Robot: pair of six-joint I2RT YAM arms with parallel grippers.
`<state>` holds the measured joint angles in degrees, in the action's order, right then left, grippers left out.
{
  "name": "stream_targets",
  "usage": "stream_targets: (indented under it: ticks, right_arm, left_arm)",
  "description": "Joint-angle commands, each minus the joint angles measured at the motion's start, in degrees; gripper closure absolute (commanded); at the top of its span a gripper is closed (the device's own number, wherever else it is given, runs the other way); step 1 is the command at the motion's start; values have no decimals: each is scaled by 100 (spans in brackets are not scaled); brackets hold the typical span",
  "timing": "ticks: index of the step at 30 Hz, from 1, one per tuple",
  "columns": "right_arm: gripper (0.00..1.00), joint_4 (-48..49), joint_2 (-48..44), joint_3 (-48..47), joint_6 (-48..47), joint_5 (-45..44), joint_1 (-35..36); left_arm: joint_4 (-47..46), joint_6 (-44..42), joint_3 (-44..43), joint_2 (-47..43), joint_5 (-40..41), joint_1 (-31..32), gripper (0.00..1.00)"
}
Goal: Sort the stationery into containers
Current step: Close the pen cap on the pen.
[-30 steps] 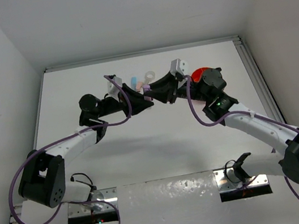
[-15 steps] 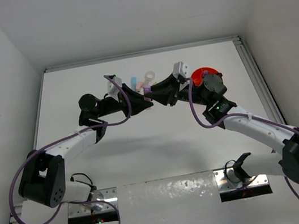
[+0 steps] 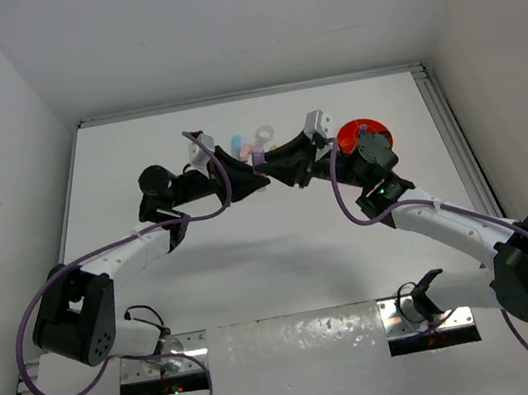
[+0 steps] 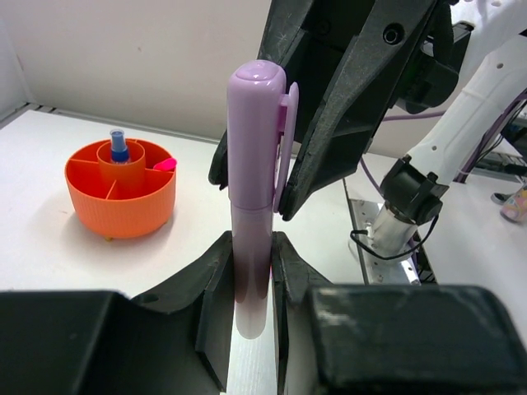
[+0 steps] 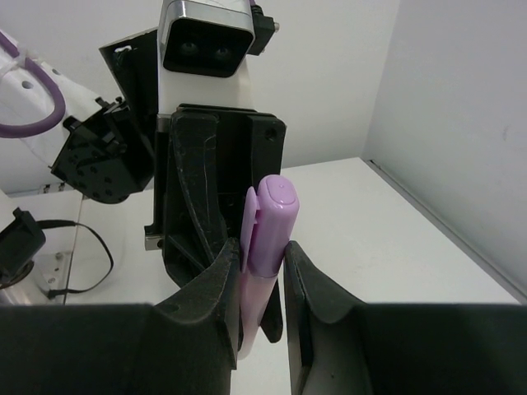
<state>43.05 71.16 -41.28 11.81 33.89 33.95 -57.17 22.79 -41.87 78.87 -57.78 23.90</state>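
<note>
Lilac marker (image 4: 257,164) is being clamped by left gripper (image 4: 251,247) and right gripper (image 5: 262,255) together; orange tub (image 4: 123,206) is sitting close by, pastel pieces (image 3: 245,146) nearby.

Both arms (image 3: 131,248) have white links, bulky black joints, looping purple cables (image 3: 22,344); the left pincer (image 4: 251,255) and right pincer (image 5: 262,271) are black.

Lilac marker (image 4: 255,164), orange tub (image 4: 123,206)
The left pincer (image 4: 251,267) and right pincer (image 5: 262,267) were black; the tub held a blue bottle (image 4: 119,145) at its centre, a pink piece (image 4: 165,164) beside that; the counter (image 4: 41,255) was white.
</note>
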Motion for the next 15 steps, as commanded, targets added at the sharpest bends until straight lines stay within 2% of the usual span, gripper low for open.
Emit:
stream_targets:
  ticks: [1, 9, 15]
  right_arm:
    - [100, -2415, 584, 656, -179, 259, 50]
    - [100, -2731, 540, 551, -381, 223, 85]
    - [100, -2565, 601, 708, -268, 206, 94]
  left_arm:
    - [-3266, 200, -718, -522, 794, -61, 100]
    - [-3283, 112, -709, -548, 812, -52, 100]
    - [-3274, 191, -700, -548, 839, -26, 100]
